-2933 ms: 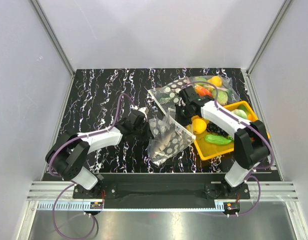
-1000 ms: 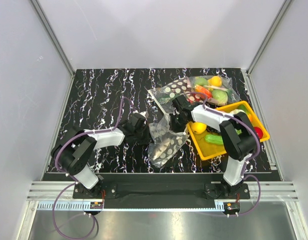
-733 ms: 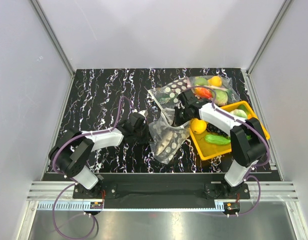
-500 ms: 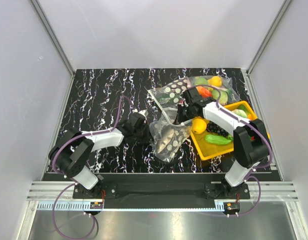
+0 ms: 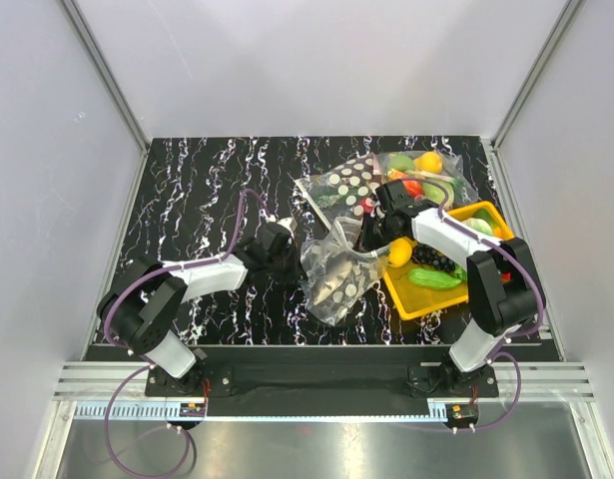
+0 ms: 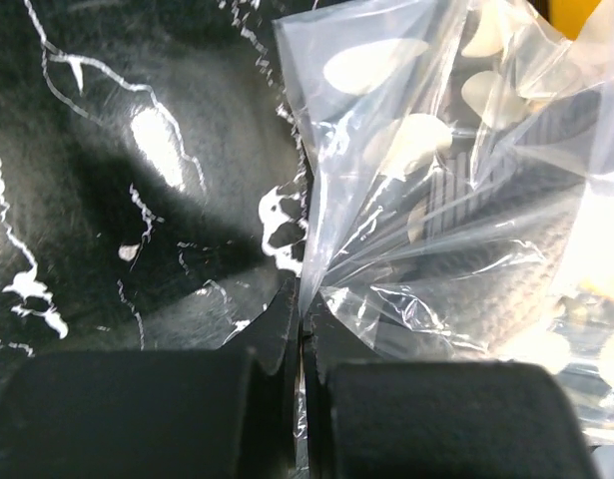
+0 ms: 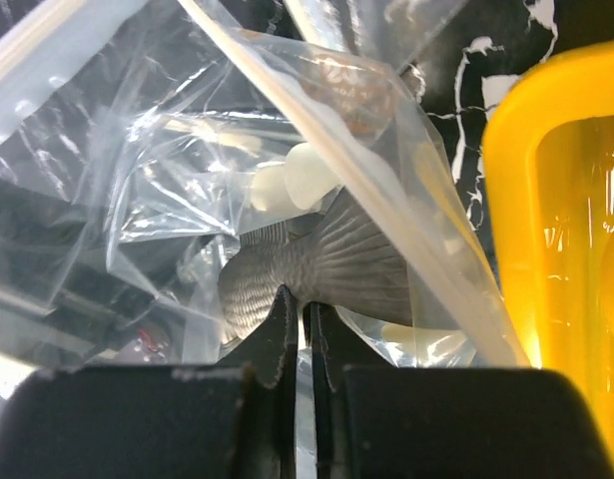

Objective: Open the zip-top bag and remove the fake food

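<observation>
The zip-top bag point(image 5: 336, 267), crinkly clear plastic with white dots, lies stretched between both grippers at the table's middle. My left gripper point(image 5: 293, 263) is shut on the bag's left edge point(image 6: 386, 170), with film pinched between the tips point(image 6: 303, 304). My right gripper point(image 5: 367, 241) is shut on plastic at the bag's right side point(image 7: 308, 299). A silver-grey fish point(image 7: 326, 261) lies in the bag just beyond those tips, and it shows through the plastic from above point(image 5: 338, 287). The zip strip point(image 7: 326, 135) runs diagonally above the fish. A yellow lemon point(image 5: 399, 251) rests at the tray's left edge.
A yellow tray point(image 5: 426, 304) at the right holds a cucumber point(image 5: 434, 278) and dark grapes; its wall point(image 7: 556, 200) stands close to my right fingers. Behind the bag lie a dark polka-dot bag point(image 5: 341, 185) and a clear bag of fruit point(image 5: 426, 175).
My right gripper has barely moved at the bag's right side. The left gripper has stayed put on the left edge.
</observation>
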Controlling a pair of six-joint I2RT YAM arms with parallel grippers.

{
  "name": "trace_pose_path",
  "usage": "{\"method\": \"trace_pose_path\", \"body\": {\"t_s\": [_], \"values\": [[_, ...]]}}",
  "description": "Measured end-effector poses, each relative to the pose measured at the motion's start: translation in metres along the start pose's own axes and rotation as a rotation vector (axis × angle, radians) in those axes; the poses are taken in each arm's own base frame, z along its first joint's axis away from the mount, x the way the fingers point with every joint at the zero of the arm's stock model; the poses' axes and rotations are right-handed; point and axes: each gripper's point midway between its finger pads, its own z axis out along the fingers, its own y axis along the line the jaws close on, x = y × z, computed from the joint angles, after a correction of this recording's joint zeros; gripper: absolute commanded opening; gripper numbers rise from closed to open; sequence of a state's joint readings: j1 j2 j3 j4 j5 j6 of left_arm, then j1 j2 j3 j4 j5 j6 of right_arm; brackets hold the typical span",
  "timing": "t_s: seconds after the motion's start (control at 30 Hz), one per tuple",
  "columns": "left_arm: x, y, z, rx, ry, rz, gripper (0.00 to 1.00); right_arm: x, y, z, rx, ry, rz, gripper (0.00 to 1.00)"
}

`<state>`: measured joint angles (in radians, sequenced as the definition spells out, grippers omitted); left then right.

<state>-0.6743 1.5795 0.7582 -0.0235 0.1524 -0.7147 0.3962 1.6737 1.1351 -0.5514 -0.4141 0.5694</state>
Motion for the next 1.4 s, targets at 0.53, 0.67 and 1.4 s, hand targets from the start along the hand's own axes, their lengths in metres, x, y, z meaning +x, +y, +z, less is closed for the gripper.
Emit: {"method": "trace_pose_path", "body": {"t_s": [0.53,0.67,1.4], "values": [[0.010,0.011,0.000,-0.040,0.040,0.005,0.00,0.005,-0.011,0.021,-0.008,0.028,0.007,0.32],[0.014,0.015,0.000,-0.056,0.056,0.007,0.00,0.003,-0.016,0.023,0.004,0.025,0.015,0.32],[0.018,0.018,0.000,-0.068,0.069,0.012,0.00,0.003,-0.017,0.019,0.010,0.024,0.000,0.00]]}}
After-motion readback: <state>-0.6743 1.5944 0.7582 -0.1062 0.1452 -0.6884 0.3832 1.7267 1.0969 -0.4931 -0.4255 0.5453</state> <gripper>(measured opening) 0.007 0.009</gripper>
